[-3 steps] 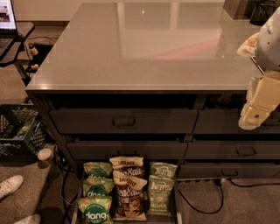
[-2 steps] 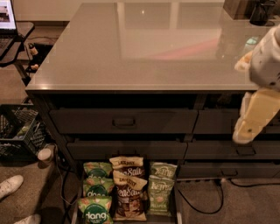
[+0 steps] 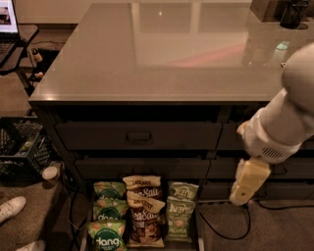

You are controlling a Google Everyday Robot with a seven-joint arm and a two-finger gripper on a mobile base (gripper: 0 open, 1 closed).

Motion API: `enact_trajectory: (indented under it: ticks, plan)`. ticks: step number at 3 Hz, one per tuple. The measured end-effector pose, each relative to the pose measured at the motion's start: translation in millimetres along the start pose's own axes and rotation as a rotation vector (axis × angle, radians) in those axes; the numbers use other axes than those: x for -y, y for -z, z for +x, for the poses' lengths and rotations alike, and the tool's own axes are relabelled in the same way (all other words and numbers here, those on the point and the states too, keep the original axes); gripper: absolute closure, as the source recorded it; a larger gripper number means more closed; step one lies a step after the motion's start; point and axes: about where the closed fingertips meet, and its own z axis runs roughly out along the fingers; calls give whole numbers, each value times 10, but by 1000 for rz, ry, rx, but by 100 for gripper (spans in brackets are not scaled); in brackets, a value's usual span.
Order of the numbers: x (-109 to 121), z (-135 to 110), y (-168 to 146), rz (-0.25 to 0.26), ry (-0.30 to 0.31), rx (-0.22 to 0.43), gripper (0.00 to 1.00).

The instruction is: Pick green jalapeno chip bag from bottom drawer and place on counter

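Note:
Two olive-green Kettle chip bags lie in the right column of the open bottom drawer: one nearer me and one behind it. The drawer is pulled out at floor level below the dark cabinet. My gripper, pale yellow at the end of the white arm, hangs in front of the right-hand drawers. It is to the right of the Kettle bags and above them, apart from them and holding nothing that I can see. The glossy grey-beige counter fills the upper part of the view.
Bright green dang bags fill the drawer's left column and brown Sea Salt bags the middle. A black crate, a cup and a white shoe are at left. Cables lie on the floor. Dark objects stand at the counter's back right.
My arm has swung down and to the left, from beside the counter's right edge to in front of the right-hand drawers. The bags have not moved.

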Motion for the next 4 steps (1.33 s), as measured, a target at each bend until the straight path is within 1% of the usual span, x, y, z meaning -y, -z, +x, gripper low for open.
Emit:
enact_trajectory:
  ticks: [1,2,3,4]
  plan:
    - [-94,93,-578,-67,-33,20,0]
    - [-98,91,-586,-69,-34,21,0]
    - [-158,98,-968,-76,-61,23,0]
    - [-237,143,-1738,-104,-123,56,0]
